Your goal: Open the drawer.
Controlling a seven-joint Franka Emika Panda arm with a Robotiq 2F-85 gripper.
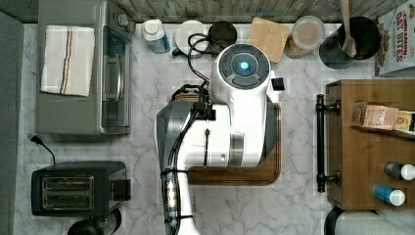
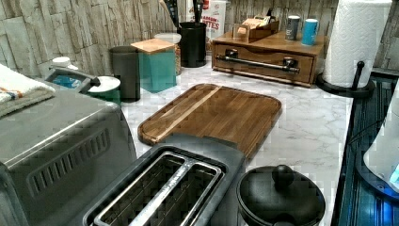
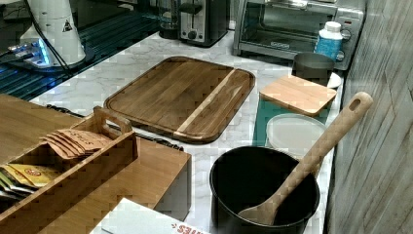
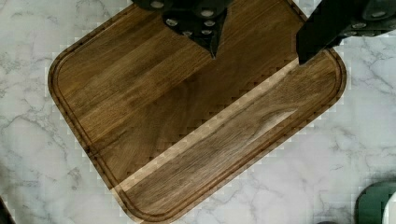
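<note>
Top view: the arm (image 1: 230,122) hangs over the cutting board (image 1: 235,175); the drawer (image 1: 342,142) sits shut at the top view's right, well apart from the jaws.
Left view: drawer handle (image 2: 258,63) untouched.
Wrist view: gripper (image 4: 257,49) spread, empty, above the board.

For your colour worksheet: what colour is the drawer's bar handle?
Black, on the brown wooden drawer; its long metal bar handle shows best in the left view.

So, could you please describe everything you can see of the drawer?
The drawer is a wide front of medium-brown wood, set in a low wooden box on the marble counter. A long black metal bar handle runs across it on two posts. It looks shut, flush with the box. Nothing touches the handle. A tea-bag tray and two cans stand on the box above.
</note>
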